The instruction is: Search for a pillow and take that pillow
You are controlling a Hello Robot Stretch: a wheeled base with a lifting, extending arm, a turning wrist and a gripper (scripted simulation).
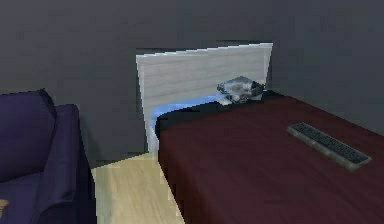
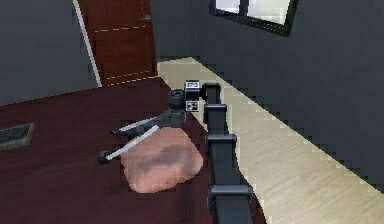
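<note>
Maroon bedding (image 1: 250, 150) covers the bed from the forward view's centre out to four o'clock, with a white slatted headboard (image 1: 200, 65) at twelve o'clock against a dark grey wall (image 1: 70, 50). I see a blue strip (image 1: 185, 105) just below the headboard. A small grey thing (image 1: 240, 90) that I can't name sits at one o'clock, and a long dark flat slab (image 1: 328, 145) lies on the cover at three o'clock. A dark purple sofa (image 1: 40, 150) sits at nine o'clock, and pale wood floor (image 1: 135, 190) runs between it and the bed at six o'clock. On the arm side view, the arm (image 2: 222, 150) rises from six o'clock beside the maroon cover, and the gripper (image 2: 112, 144) reaches toward nine o'clock. The pillow (image 2: 160, 168), a salmon-pink soft lump, lies on the bed just below centre, right at the gripper's far end, so I cannot tell whether the gripper holds anything. A red-brown door (image 2: 118, 40) stands at eleven o'clock and a window (image 2: 255, 12) at one o'clock.
</note>
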